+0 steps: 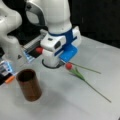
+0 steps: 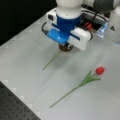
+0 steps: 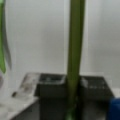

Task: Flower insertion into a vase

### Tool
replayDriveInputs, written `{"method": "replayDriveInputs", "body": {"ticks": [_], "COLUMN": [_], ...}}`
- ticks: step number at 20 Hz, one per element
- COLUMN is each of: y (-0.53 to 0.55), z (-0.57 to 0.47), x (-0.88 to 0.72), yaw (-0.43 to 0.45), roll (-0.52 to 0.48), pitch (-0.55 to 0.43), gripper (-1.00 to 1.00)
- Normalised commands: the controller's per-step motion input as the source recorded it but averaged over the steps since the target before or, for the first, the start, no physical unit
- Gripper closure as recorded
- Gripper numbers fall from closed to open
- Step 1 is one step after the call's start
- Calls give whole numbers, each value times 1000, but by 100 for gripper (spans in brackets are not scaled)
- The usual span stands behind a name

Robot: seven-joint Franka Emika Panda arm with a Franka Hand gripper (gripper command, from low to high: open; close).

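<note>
Green flower stem (image 3: 74, 50) clamped between the gripper (image 3: 72, 96) jaws, high over a pale grey worktop (image 1: 62, 100); brown vase (image 1: 29, 84) stands left, dark backdrop behind.

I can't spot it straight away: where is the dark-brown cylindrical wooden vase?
The dark-brown cylindrical wooden vase stands upright on the table at a front view's lower left, apart from the red tulip and left of the gripper.
</note>
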Motion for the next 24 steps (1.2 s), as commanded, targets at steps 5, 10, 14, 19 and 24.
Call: {"method": "replayDriveInputs", "body": {"ticks": [5,10,14,19,24], "y": [38,-5,-165,-378,-238], "z": [202,-23,-81,-30,-118], "x": [-140,-189,-448,-754,-534], "yaw": [-65,-41,-34,-43,18], "roll": [115,118,109,58,6], "pitch": [34,13,-2,-53,-137], "gripper": [100,100,100,100,100]}}
